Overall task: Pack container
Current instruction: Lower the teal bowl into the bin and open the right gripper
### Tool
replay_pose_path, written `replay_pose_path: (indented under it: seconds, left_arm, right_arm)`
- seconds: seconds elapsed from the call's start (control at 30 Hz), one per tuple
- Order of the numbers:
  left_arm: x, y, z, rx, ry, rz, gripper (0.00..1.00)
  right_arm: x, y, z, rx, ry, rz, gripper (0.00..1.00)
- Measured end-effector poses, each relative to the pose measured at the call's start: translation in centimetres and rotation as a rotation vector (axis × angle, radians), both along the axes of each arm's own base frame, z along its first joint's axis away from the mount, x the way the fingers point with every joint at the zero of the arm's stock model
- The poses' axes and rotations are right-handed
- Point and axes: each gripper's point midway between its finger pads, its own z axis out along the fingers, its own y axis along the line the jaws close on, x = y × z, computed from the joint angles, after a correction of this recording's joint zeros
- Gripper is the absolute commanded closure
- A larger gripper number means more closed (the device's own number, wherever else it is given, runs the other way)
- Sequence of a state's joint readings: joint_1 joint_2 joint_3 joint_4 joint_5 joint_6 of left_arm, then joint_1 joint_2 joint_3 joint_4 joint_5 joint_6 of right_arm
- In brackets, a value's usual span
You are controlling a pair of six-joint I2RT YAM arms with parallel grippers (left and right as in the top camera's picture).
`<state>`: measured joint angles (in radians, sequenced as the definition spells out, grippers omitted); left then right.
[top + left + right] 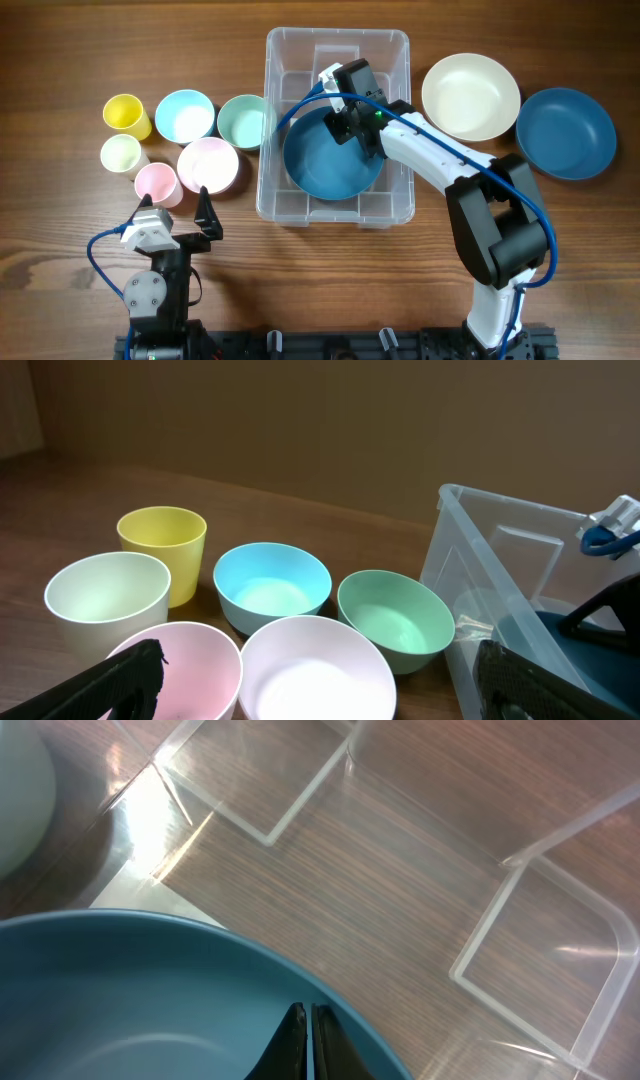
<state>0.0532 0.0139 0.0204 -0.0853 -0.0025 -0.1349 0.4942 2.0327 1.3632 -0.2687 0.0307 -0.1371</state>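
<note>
Wooden bench (60, 250), seen from overhead. At centre, toward 12 o'clock: clear container (290, 45), standing open-topped. Within its walls, filling the 6 o'clock half: large blue bowl (320, 170). Outside, at 3 o'clock of the container: dark blue bowl (566, 132) and, nearer, cream bowl (470, 96), just apart. At 9 o'clock, closely grouped: green bowl (243, 121) just beside the container wall, then light blue bowl (184, 115), pale pink bowl (208, 165), yellow cup (126, 114), cream cup (122, 154), pink cup (156, 183). Right gripper (308, 1020) reaching in from 4 o'clock, jaws clamped on the large blue bowl's rim. Left gripper (176, 200) at 7 o'clock, near the pink cup, jaws apart, holding nothing.
</note>
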Motion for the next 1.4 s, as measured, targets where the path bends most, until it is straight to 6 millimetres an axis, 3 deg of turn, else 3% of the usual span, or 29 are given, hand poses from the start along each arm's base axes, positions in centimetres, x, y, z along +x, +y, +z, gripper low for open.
replay_pose_path:
  seconds: [0.2, 0.47, 0.7, 1.0, 1.4]
  left_arm:
    - [0.0, 0.0, 0.0, 0.000, 0.000, 0.000, 0.00]
    - [0.0, 0.0, 0.0, 0.000, 0.000, 0.000, 0.00]
    - [0.0, 0.0, 0.0, 0.000, 0.000, 0.000, 0.00]
    - [0.0, 0.0, 0.0, 0.000, 0.000, 0.000, 0.00]
    - [0.0, 0.0, 0.0, 0.000, 0.000, 0.000, 0.00]
  right_arm:
    - [-1.6, -0.2, -1.0, -0.010, 0.080, 0.018, 0.96]
    - [-1.2, 0.4, -0.7, 0.017, 0.062, 0.029, 0.96]
    - [-1.6, 0.2, -3.6, -0.005, 0.111, 0.030, 0.96]
    - [0.9, 0.8, -2.6, 0.005, -0.012, 0.029, 0.96]
    - [5.0, -0.9, 0.1, -0.033, -0.206, -0.018, 0.96]
